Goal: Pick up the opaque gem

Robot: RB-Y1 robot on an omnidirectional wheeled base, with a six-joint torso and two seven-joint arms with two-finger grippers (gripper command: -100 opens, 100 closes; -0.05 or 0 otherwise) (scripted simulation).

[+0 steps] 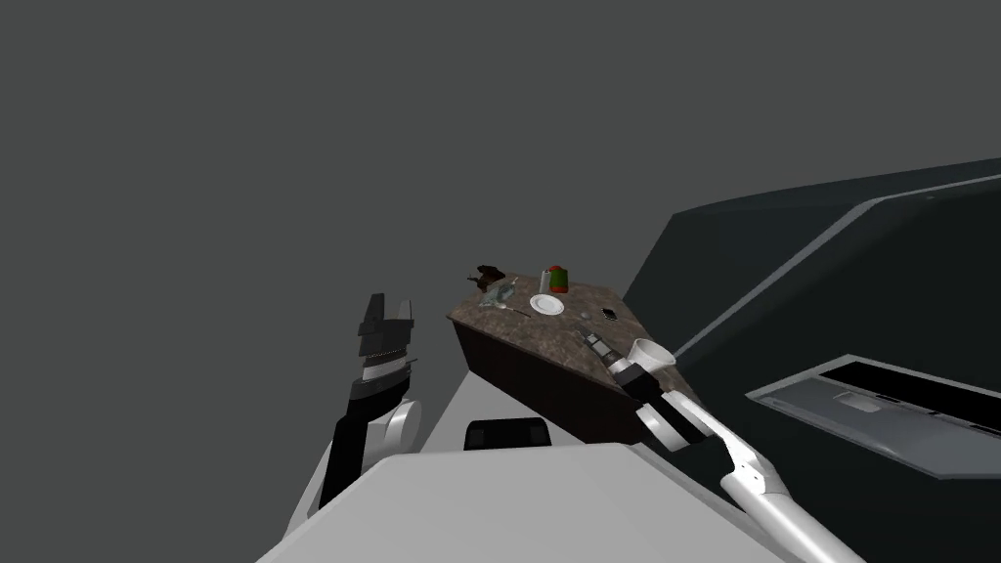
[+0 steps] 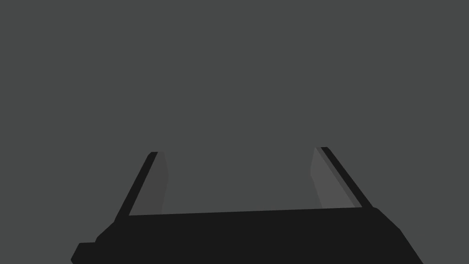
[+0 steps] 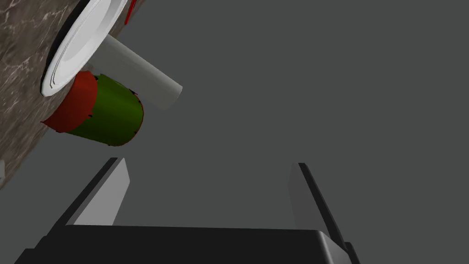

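I'm on approach: right gripper (image 3: 207,162) over the counter (image 1: 547,337), fingers wide open, empty. I take the gem (image 1: 608,314) to be the small dark piece between it and the plate (image 1: 547,304). Next: tilt down onto it. The left gripper (image 2: 238,151) is open, idle.

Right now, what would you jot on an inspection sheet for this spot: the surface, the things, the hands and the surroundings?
Surface: brown marbled table top, with the right arm reaching over it.
Job's things: none I can tell apart. A small dark thing lies near the plate, too small to name.
Clutter: white plate, red and green cylinder, light grey cylinder, dark bits at the far corner.
Grippers: left gripper open, beside the table and apart from it; right gripper open, holding nothing.
Cables: nothing seen.
Surroundings: dark furniture on the right, plain grey elsewhere.
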